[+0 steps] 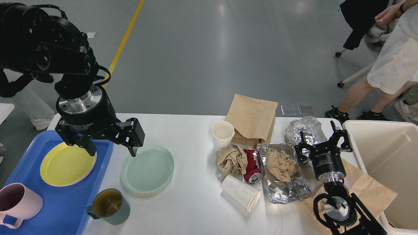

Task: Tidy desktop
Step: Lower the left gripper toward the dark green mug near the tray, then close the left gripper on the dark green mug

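The white desktop (192,140) holds a pale green plate (147,168) and a dark teal mug (109,206) at left. Trash lies at centre right: a white paper cup (223,133), a tipped paper cup (241,192), crumpled brown paper (232,160), a crushed red can (252,165), a foil tray (283,173) and a brown bag (252,117). My left gripper (112,148) is open, hovering between the blue tray and the green plate. My right gripper (323,139) is open, above crumpled foil (305,128).
A blue tray (62,202) at left carries a yellow plate (67,162) and a pink mug (18,204). A cream bin (388,163) stands at the right edge. A second brown bag (369,192) lies under my right arm. People stand on the floor at back right.
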Robot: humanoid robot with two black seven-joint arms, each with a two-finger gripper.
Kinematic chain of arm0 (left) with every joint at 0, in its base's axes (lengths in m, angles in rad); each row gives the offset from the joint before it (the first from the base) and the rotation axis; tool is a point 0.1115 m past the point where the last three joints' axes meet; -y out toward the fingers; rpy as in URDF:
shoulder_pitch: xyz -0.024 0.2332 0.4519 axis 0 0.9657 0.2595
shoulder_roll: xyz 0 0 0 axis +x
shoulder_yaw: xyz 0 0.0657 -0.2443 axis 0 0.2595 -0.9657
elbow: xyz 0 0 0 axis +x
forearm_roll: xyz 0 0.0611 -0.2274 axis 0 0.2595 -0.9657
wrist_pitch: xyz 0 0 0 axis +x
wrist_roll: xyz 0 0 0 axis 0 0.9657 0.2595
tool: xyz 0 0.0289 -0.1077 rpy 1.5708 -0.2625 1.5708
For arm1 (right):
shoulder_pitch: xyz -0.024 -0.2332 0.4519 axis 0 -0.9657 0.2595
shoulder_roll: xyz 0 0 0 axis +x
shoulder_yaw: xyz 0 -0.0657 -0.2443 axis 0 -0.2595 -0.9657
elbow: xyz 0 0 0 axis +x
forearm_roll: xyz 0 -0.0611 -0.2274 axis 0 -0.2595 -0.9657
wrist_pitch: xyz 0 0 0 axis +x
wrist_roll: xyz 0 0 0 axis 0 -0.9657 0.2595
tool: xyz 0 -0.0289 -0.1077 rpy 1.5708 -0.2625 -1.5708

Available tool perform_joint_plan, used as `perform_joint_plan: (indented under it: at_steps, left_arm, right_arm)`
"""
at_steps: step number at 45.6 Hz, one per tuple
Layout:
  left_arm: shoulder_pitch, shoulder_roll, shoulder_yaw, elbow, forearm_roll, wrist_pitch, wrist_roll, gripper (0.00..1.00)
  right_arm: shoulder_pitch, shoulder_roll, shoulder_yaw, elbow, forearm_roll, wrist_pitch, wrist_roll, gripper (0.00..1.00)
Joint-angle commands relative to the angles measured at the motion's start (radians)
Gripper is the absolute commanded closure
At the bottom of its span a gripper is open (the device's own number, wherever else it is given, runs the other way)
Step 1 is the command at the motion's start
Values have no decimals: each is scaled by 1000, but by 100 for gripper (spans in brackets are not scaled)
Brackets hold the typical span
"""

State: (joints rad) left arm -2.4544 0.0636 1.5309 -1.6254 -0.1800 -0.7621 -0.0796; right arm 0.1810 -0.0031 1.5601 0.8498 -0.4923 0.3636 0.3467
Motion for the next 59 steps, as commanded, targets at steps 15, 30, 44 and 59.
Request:
perform_joint_plan:
  at_steps: [15, 30, 44, 59]
  left_arm:
    - [185, 125, 34, -30, 1, 142, -6, 4]
    - [505, 275, 14, 47, 13, 418, 14, 4]
    - [738, 346, -77, 144, 209, 533, 11, 7]
    - [839, 335, -161, 206, 481, 573, 11, 11]
  right_arm:
    - [0, 0, 0, 0, 0, 0, 0, 0]
    - [0, 0, 0, 0, 0, 0, 0, 0]
    - [0, 0, 0, 0, 0, 0, 0, 0]
    - [0, 0, 0, 0, 0, 0, 0, 0]
